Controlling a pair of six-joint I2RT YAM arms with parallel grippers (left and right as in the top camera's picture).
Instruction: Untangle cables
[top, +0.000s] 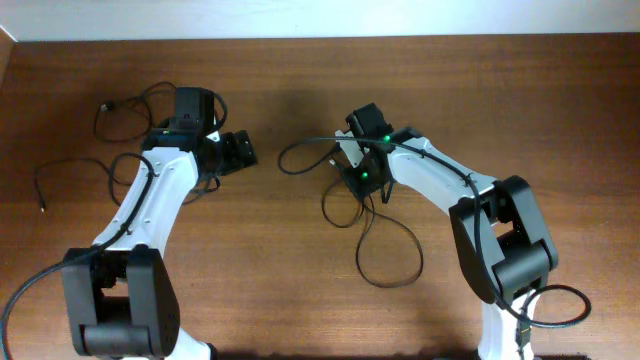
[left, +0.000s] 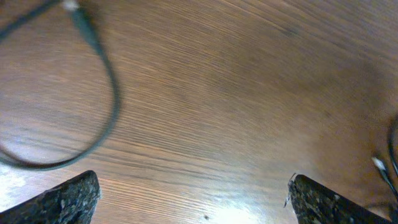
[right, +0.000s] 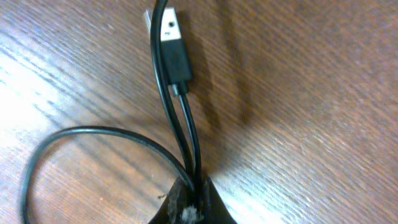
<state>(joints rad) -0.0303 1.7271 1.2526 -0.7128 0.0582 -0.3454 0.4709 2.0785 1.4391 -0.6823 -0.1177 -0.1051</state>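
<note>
Fingers of the right gripper (right: 191, 202) are pinching two strands of the cables (right: 189, 134), which are running straight ahead from the pressed-together jaws to a USB plug (right: 174, 43), while a loop is curving away to the jaws' left. The left gripper (left: 196, 202) is holding its jaws spread wide with nothing between them, and a separate cable (left: 112, 93) is lying on the table (left: 249, 93) ahead and to their left

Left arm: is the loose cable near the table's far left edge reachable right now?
Probably yes. The left gripper is open and empty, and that cable lies on the table with nothing over it. The right gripper is shut on another cable, well away.
</note>
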